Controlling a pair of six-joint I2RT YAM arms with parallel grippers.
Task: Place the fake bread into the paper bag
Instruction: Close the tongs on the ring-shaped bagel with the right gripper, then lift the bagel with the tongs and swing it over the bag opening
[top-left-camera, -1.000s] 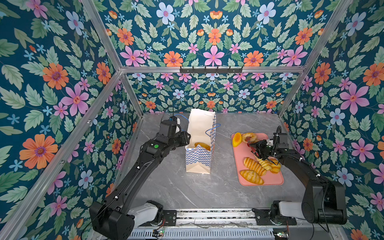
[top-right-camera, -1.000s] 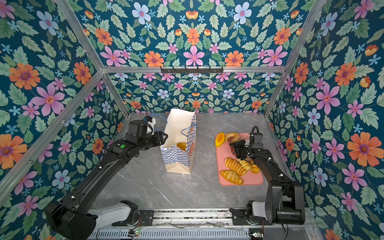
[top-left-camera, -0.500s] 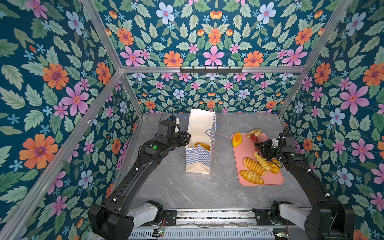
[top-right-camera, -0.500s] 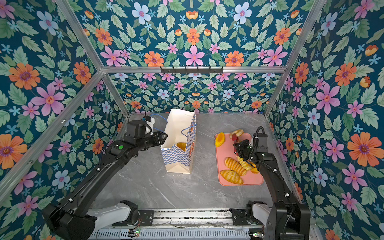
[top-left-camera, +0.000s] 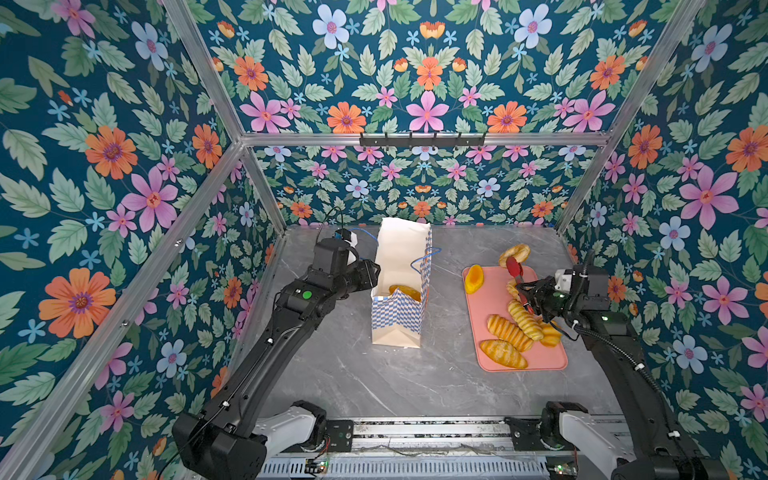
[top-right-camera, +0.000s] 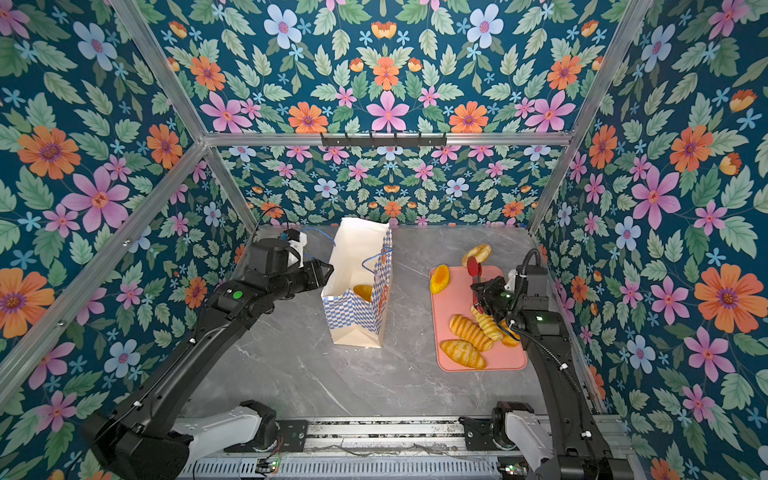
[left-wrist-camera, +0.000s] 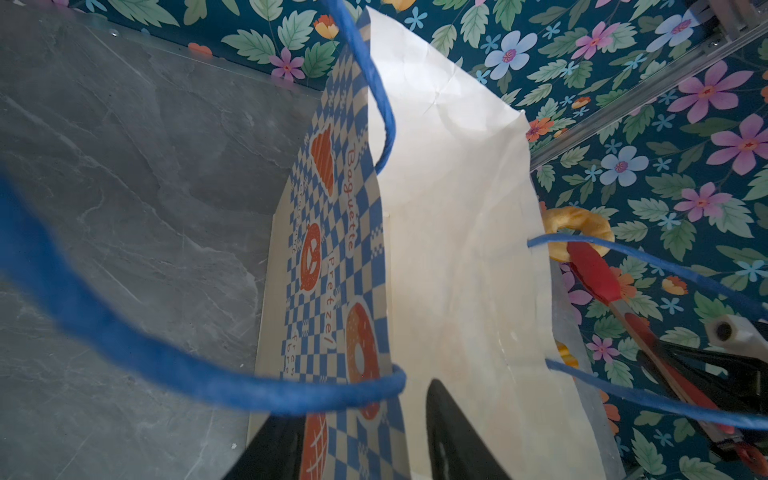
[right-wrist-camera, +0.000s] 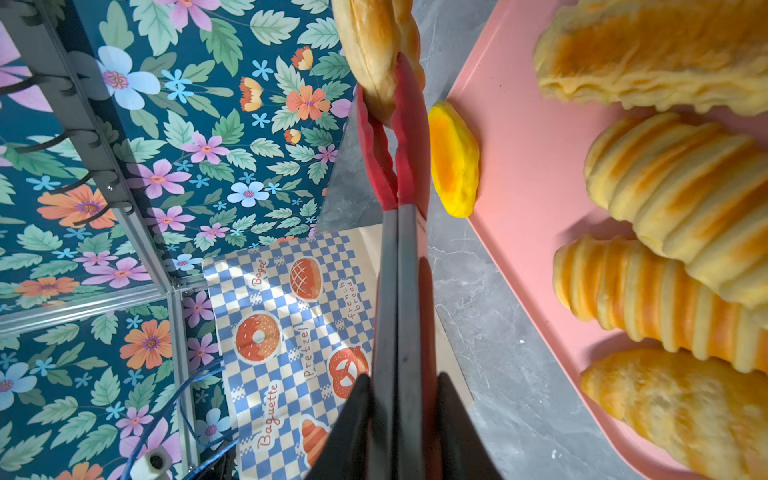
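Note:
The paper bag (top-left-camera: 399, 320) (top-right-camera: 357, 316) stands open in the middle of the table with one golden piece of fake bread (top-left-camera: 405, 292) inside. My left gripper (top-left-camera: 374, 274) (left-wrist-camera: 365, 449) is at its left rim, open, one finger inside and one outside the bag's wall. My right gripper (top-left-camera: 525, 297) (right-wrist-camera: 401, 399) is shut on the tongs (right-wrist-camera: 397, 291). Their red tips pinch the ring doughnut (top-left-camera: 515, 253) (right-wrist-camera: 374, 41) just past the far edge of the pink tray (top-left-camera: 544, 357). Three ridged loaves (top-left-camera: 509, 332) and an orange bun (top-left-camera: 473, 279) lie on the tray.
Floral walls with aluminium posts close in the grey marble table (top-left-camera: 353, 382) on three sides. A black hook rail (top-left-camera: 422, 139) hangs on the back wall. The bag's blue cord handles (left-wrist-camera: 374, 83) loop close to my left wrist camera. The arm bases sit on a rail at the front edge.
My right gripper has closed, squeezing the tongs onto the doughnut, and the doughnut has moved toward the back right. The left arm and the bag have hardly moved.

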